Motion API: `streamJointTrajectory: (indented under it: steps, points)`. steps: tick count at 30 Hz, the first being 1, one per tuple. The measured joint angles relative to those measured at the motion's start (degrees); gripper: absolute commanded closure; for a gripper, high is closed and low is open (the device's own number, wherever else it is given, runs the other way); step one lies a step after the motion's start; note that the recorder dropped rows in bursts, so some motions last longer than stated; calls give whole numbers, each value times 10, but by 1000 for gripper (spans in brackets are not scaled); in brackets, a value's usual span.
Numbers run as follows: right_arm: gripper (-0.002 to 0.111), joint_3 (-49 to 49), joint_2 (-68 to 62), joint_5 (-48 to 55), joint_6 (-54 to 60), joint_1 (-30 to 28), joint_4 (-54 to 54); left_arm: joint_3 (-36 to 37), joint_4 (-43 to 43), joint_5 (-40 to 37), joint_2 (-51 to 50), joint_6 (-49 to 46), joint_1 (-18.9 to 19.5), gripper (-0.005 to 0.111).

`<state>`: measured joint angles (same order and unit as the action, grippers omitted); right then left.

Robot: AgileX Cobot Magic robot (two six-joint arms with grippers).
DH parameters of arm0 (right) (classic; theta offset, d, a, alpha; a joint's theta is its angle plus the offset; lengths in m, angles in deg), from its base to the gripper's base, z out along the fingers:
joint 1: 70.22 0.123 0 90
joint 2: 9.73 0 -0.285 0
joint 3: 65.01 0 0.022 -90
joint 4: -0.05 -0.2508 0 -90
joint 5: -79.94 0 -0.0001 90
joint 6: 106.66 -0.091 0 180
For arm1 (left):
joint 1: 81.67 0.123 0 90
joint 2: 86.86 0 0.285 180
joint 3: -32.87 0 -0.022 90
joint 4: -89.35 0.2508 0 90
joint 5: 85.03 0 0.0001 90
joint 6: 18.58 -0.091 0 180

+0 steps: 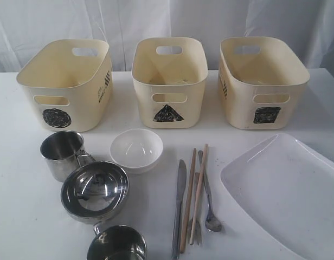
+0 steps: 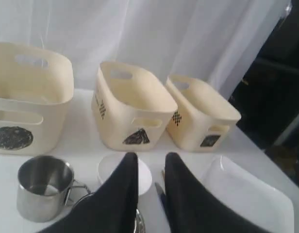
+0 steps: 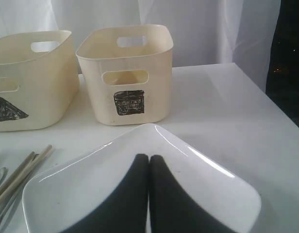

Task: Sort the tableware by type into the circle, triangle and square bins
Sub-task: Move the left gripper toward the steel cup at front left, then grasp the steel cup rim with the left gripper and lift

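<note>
Exterior view: steel mug (image 1: 117,245) nearest. Knife (image 1: 178,211) and chopsticks (image 1: 188,200) lie on the counter (image 1: 26,216), long axes pointing toward the triangle bin (image 1: 168,81).
Left wrist view: left fingers (image 2: 118,194) narrowly parted, gripping nothing, high above the counter.
Right wrist view: right fingers (image 3: 135,194) pressed together over the plate (image 3: 198,194).

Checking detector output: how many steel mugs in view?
2. One steel mug stands in front of the circle tub. The second mug sits nearest the camera, in front of the steel bowl, partly cropped. More could hide inside the tubs.
</note>
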<state>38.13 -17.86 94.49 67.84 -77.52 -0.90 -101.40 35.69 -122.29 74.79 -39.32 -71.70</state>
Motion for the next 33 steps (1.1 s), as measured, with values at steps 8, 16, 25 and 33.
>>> streamJointTrajectory:
  steps: [8, 16, 25, 33]
  points:
    - [108, 0, 0, 0, 0, 0, 0, -98, 99, -66, -208, -53, 0, 62]
    - [108, 0, 0, 0, 0, 0, 0, -156, 128, -121, -433, -129, -34, 62]
    - [108, 0, 0, 0, 0, 0, 0, -181, 159, -50, -611, -181, -89, 62]
    - [108, 0, 0, 0, 0, 0, 0, -226, 178, -25, -683, -187, -98, 48]
